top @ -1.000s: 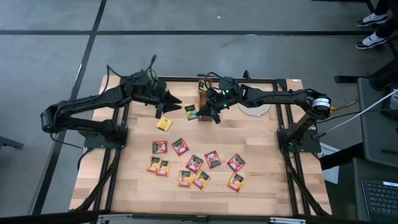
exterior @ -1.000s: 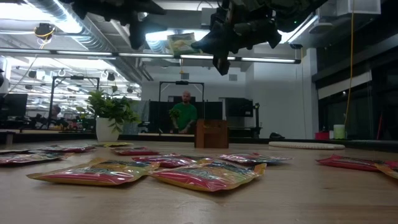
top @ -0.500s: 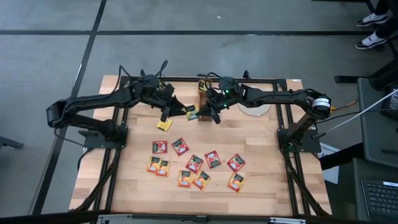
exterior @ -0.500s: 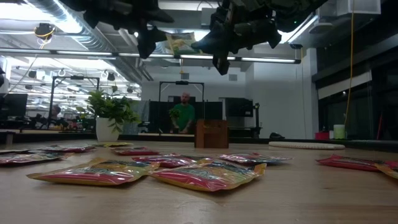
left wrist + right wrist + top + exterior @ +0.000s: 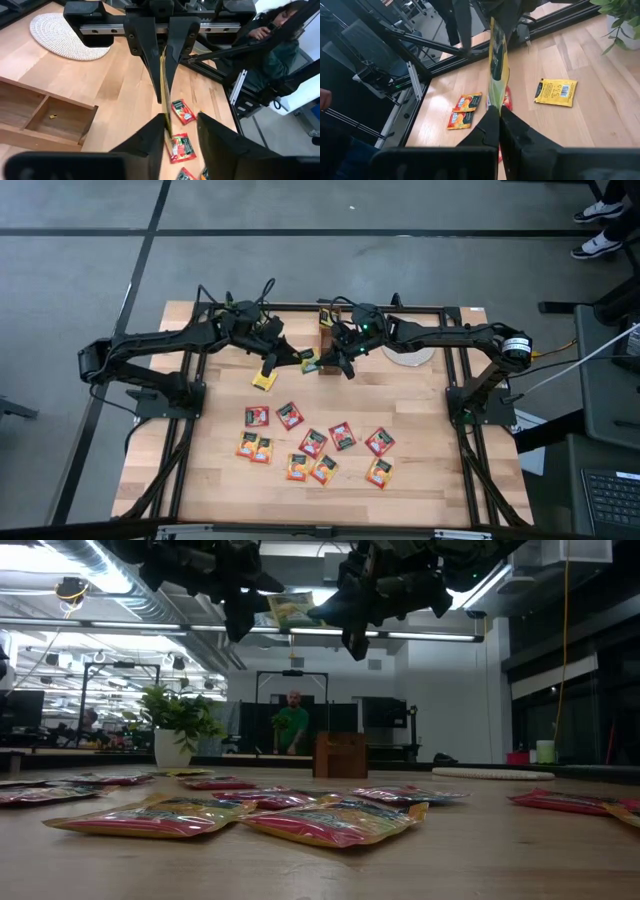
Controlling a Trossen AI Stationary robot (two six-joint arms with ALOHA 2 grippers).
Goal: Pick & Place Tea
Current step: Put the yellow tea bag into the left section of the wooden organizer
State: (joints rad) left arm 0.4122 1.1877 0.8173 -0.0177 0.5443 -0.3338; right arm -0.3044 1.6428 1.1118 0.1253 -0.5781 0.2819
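Above the wooden table point(image 5: 420, 470), your right gripper point(image 5: 322, 360) is pinching a flat yellow tea sachet point(image 5: 498, 65) edge-on; your left gripper point(image 5: 290, 357) is reaching alongside, fingers parted around it.

You have a pale wooden plank surface point(image 5: 420, 480) framed by black rails. At its far edge stands a small brown wooden open box point(image 5: 340, 756), and just beside it lies a round pale woven mat point(image 5: 65, 32). A leafy green plant in a white pot point(image 5: 178, 730) stands nearby. A person in a green top point(image 5: 292, 726) stands across the room.
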